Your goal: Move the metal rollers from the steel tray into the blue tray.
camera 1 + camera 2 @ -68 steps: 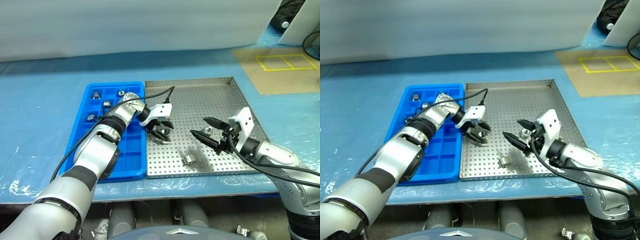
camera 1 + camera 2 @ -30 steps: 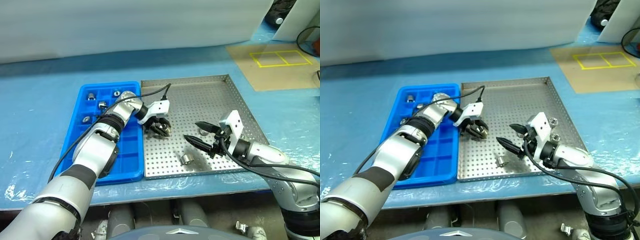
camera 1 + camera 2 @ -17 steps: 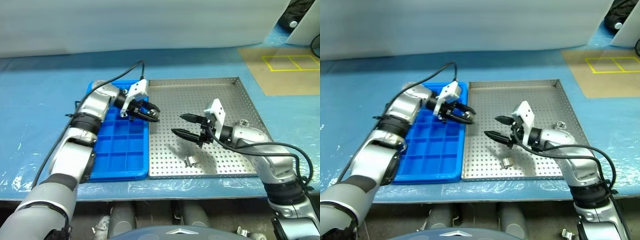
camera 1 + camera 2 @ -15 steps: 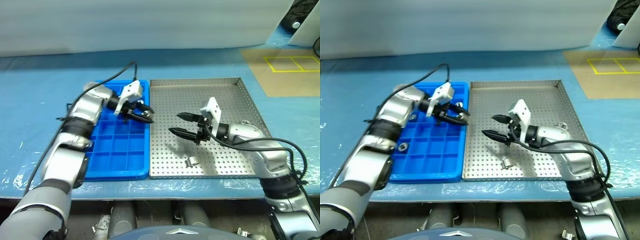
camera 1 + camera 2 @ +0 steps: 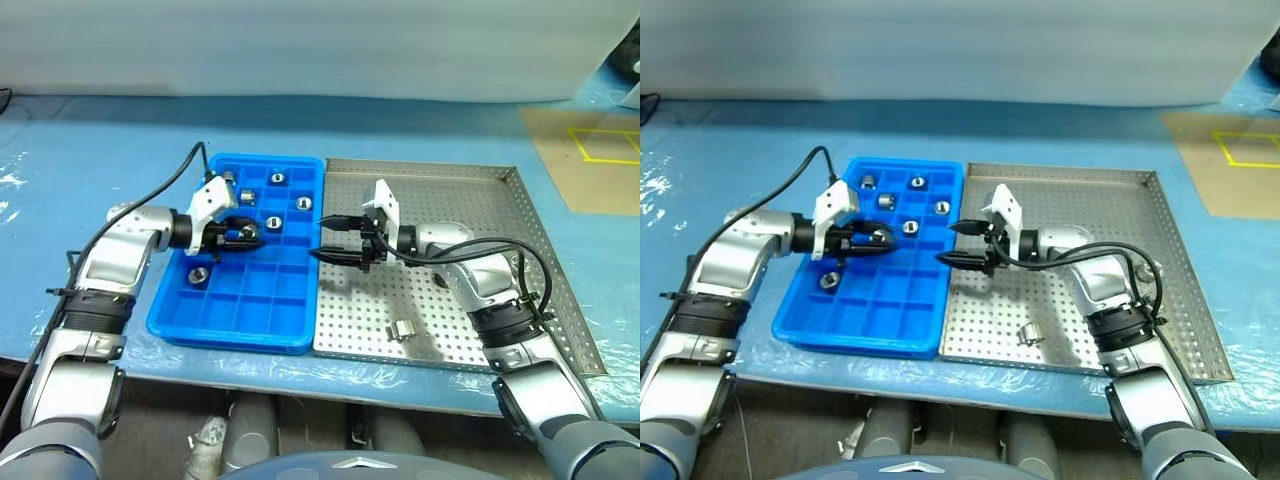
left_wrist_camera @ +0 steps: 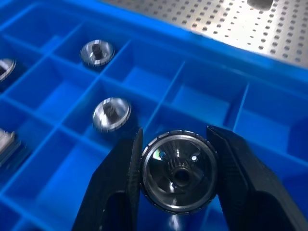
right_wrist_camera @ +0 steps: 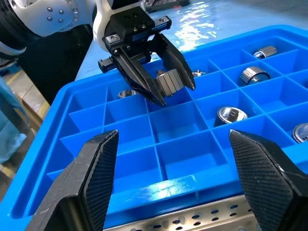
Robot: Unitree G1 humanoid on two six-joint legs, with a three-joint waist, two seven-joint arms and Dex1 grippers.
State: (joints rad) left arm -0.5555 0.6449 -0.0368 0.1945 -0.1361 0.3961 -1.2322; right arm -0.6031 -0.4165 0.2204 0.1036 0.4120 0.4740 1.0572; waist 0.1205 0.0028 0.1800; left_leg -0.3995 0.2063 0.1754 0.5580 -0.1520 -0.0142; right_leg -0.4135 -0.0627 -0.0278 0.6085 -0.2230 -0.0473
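My left fingers (image 6: 178, 192) are clamped on a shiny silver metal roller with a dark centre hole (image 6: 177, 171), held just above the bright blue plastic tray with its grid of square compartments (image 5: 235, 310), left of centre in the left eye view. My right fingers (image 5: 333, 241) stand wide apart and hold nothing, hovering at the seam where the blue tray touches the large silver perforated steel tray (image 5: 470, 335). Six more rollers sit in the blue tray's compartments: five toward its upper part (image 5: 272, 223) and one at its left side (image 5: 198, 274). One roller (image 5: 401, 331) lies on the steel tray's perforated floor, in the lower middle of the frame. Both trays rest side by side on the blue-covered table (image 5: 90, 150).
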